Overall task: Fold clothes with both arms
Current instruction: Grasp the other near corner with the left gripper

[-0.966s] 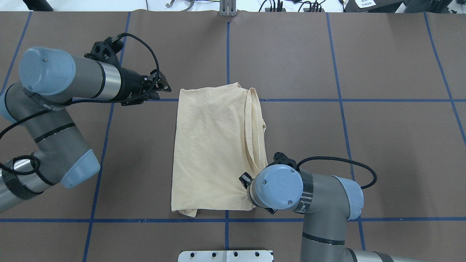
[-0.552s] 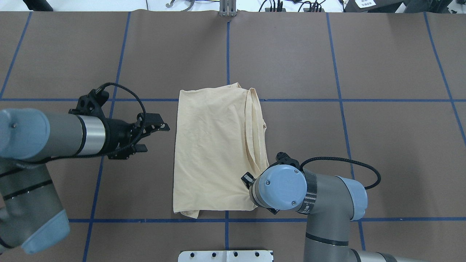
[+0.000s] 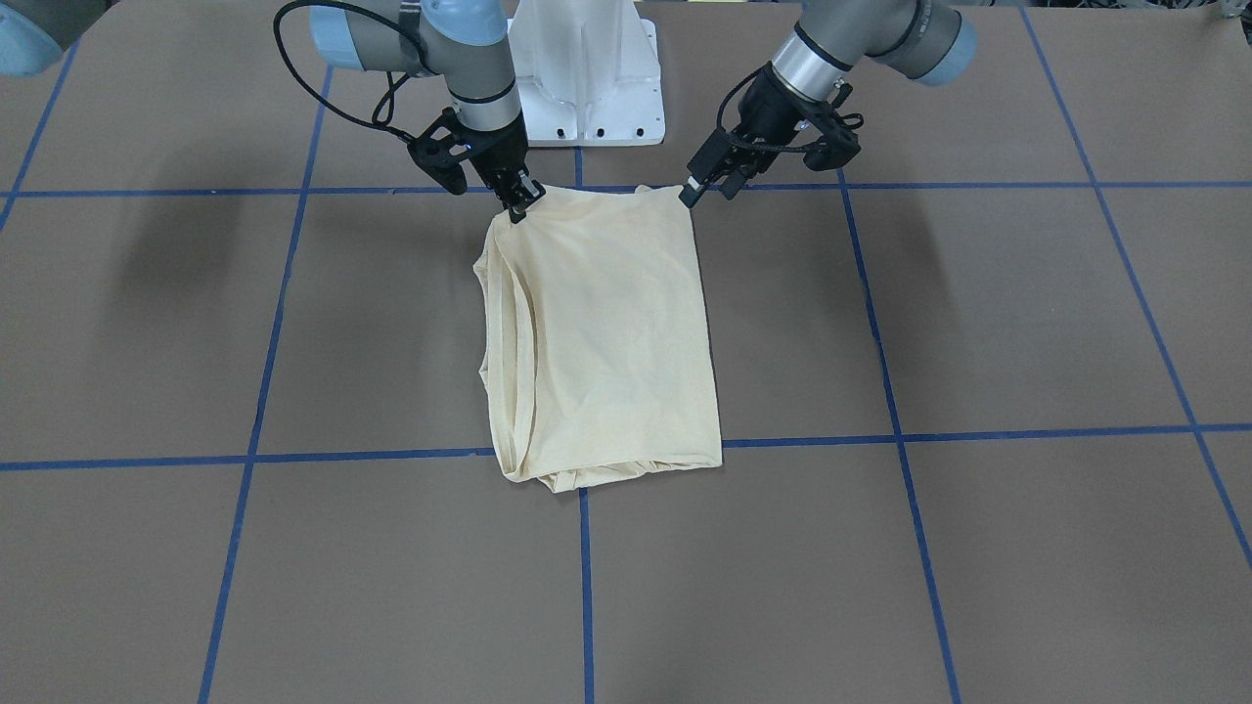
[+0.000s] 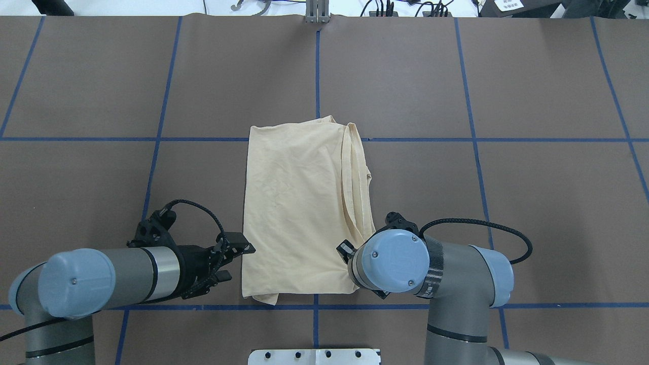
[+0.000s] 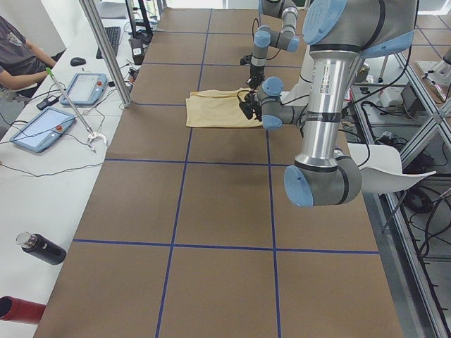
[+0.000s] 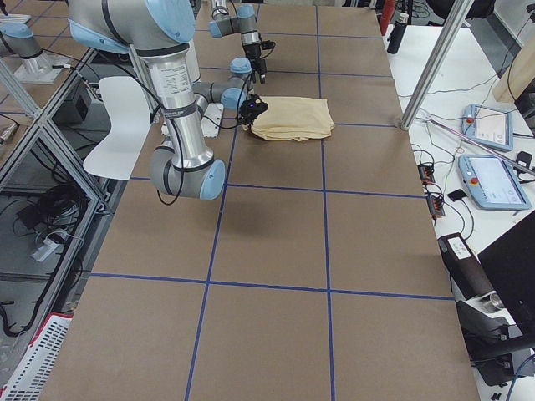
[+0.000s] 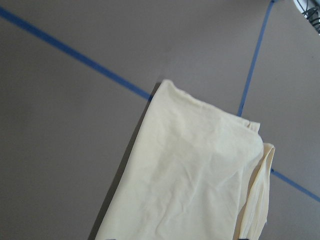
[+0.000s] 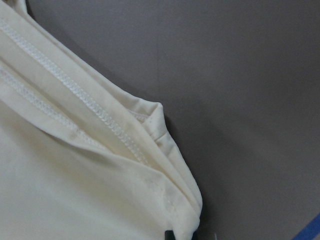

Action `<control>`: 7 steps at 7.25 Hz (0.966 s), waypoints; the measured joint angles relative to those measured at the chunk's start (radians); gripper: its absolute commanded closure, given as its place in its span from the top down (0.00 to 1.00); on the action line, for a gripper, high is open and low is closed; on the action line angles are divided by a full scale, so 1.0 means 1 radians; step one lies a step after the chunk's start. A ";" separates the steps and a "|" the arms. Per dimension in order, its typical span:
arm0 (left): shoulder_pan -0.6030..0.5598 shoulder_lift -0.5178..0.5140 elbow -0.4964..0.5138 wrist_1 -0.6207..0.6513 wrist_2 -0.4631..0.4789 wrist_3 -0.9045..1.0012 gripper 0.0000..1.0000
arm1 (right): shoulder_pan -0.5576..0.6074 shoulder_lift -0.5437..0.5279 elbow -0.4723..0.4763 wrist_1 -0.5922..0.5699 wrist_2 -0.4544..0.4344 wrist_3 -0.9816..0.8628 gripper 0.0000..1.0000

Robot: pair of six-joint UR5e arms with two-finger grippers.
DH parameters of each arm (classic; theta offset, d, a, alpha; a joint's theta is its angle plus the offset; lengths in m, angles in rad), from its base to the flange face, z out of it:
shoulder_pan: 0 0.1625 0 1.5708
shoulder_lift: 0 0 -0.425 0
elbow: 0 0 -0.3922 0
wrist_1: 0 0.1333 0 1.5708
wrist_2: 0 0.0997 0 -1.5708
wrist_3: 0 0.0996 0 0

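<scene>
The clothes (image 4: 299,203) lie as a pale cream-yellow rectangle mid-table, folded, with layered hems along their right side; no print shows. My right gripper (image 3: 516,205) pinches their near-right corner, shut on the fabric, and in the overhead view it is mostly hidden under its blue wrist cap (image 4: 390,261). The right wrist view shows that stitched corner (image 8: 150,130) up close. My left gripper (image 4: 237,262) stands open beside the near-left corner, apart from the cloth (image 3: 606,332). Its fingers (image 3: 693,194) hang well above the table. The left wrist view looks along the shirt (image 7: 200,175).
Blue tape lines (image 4: 317,66) grid the brown table. The white robot base (image 3: 587,78) stands at the near edge. A side bench holds tablets (image 5: 84,88) and bottles (image 5: 42,248), where a person (image 5: 21,49) sits. A white chair (image 6: 125,125) is behind the robot.
My left arm swung from the shirt's far-left corner back along its left edge to the near-left corner, gripper still open. The right gripper stayed at its corner.
</scene>
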 measured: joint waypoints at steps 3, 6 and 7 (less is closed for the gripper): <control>0.052 -0.010 0.050 -0.002 0.007 -0.037 0.71 | 0.000 0.000 0.001 -0.001 0.001 0.001 0.00; 0.089 -0.012 0.065 -0.004 0.026 -0.063 0.50 | 0.000 0.002 0.001 0.000 0.001 0.001 0.00; 0.099 -0.016 0.068 -0.006 0.039 -0.070 0.32 | 0.000 0.002 0.001 0.000 0.001 0.001 0.00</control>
